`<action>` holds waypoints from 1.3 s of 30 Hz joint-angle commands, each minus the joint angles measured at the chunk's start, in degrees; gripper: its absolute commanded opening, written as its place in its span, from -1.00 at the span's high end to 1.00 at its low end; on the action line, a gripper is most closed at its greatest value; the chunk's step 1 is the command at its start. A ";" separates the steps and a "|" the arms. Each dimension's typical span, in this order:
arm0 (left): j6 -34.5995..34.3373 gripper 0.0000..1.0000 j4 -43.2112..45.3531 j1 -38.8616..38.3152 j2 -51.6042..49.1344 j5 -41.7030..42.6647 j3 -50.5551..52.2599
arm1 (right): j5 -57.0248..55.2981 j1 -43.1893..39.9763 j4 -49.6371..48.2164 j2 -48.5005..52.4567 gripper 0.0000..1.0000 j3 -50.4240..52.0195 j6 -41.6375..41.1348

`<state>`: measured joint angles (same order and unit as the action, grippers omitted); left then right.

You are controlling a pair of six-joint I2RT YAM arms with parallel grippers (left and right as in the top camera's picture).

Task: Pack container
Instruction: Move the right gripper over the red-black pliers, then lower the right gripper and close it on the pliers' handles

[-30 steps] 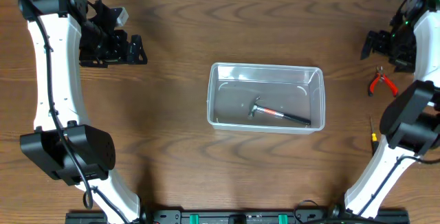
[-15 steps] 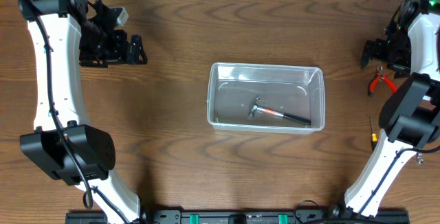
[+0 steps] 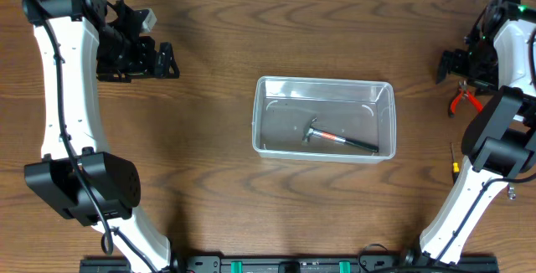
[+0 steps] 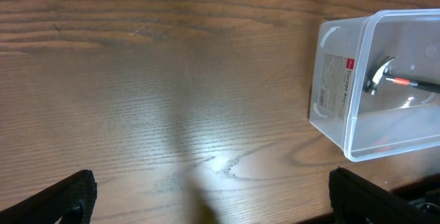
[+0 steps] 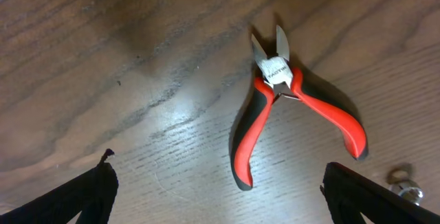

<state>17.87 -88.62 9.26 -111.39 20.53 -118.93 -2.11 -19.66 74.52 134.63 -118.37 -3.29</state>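
Right end effector (image 5: pixel 218 200) spread wide over red pliers (image 5: pixel 275 80); left end effector (image 4: pixel 213 198) likewise spread, empty

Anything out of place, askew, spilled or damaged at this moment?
Nothing stands out. The container sits upright and looks intact, with a hammer lying flat inside. The pliers lie on the table under the open right claw, handles spread. Nothing is spilled.

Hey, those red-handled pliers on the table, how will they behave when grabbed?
The pliers look like rigid metal, probably dense for their size. Their handles lie splayed, so they may pivot shut when squeezed. Lying flat, they shouldn't roll.
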 commanded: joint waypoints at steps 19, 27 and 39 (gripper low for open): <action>0.31 -0.96 -0.26 -0.02 -0.37 -0.70 -0.17 | 0.63 -0.52 -5.97 0.50 -0.91 6.62 1.27; 0.31 -0.96 -0.24 -0.02 -0.37 -0.70 -0.17 | 0.61 -0.52 -7.52 0.50 -0.92 8.59 1.27; 0.31 -0.96 -0.24 -0.02 -0.37 -0.70 -0.17 | 0.66 -0.52 -8.37 0.50 -0.94 9.92 2.14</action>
<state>17.87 -88.62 9.26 -111.39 20.51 -118.93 -1.89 -19.66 66.30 134.63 -109.30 -2.48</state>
